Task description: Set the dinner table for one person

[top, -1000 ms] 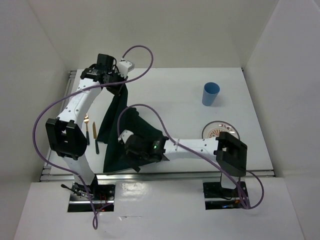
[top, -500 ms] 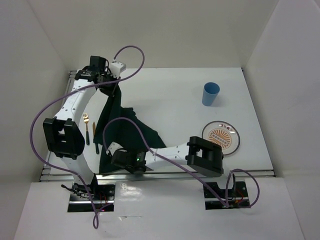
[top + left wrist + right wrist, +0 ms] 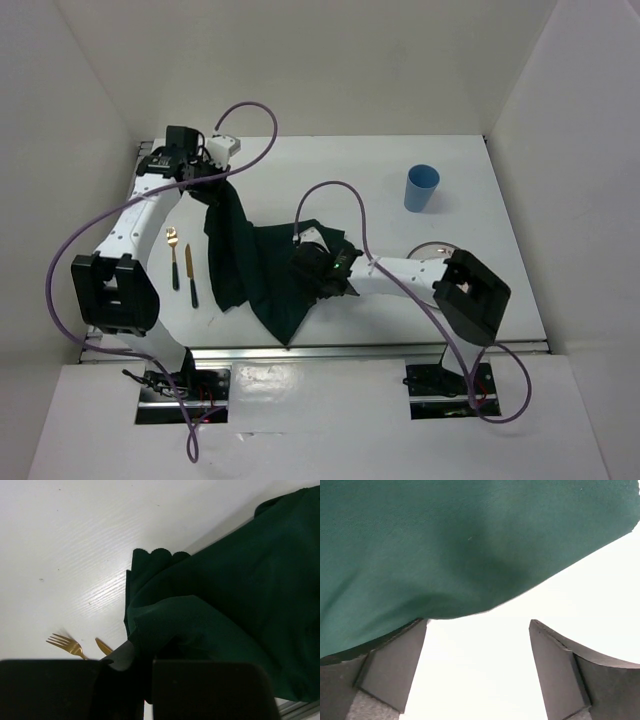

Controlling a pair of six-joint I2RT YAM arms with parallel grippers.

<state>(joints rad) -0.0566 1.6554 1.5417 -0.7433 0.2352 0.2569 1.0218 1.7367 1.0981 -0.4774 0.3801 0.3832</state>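
Cloth [image 3: 250,270] hangs bunched from the pinching left hand [image 3: 142,664], so the wide-open right hand [image 3: 477,630] should grab its edge and spread.

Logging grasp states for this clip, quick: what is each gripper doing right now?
Left gripper: closed on the dark green cloth.
Right gripper: open, nothing between its fingers.

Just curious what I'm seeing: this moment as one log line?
left gripper: shut on green cloth corner | right gripper: open at cloth edge | fork, knife: on dinner table, left of cloth
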